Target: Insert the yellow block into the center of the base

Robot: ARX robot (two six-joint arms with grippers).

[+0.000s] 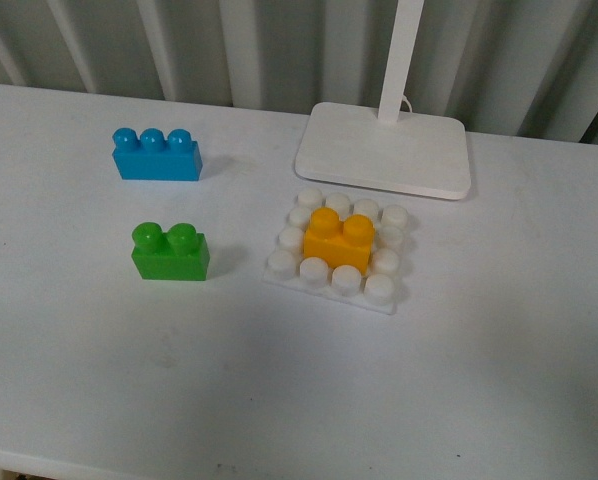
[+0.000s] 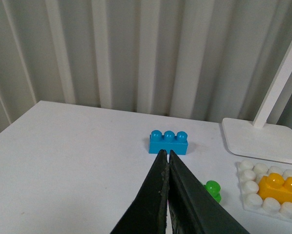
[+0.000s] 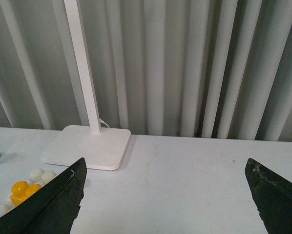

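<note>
Both hands clear of the work, insertion apparently done.

Left hand (image 2: 166, 161) pinched closed on nothing, right hand (image 3: 165, 195) spread wide and empty; small yellow-orange plastic two-stud block (image 1: 339, 238) seated mid-grid on flat white studded plastic base (image 1: 379, 291) on white table (image 1: 479, 380). Next: probably only confirming full seating.

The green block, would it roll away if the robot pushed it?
Probably not. The green block has flat sides and sits flat on the table, so it would likely slide. It looks like hard plastic, so probably stiff and light. Its glossy surface might be slightly slippery.
</note>
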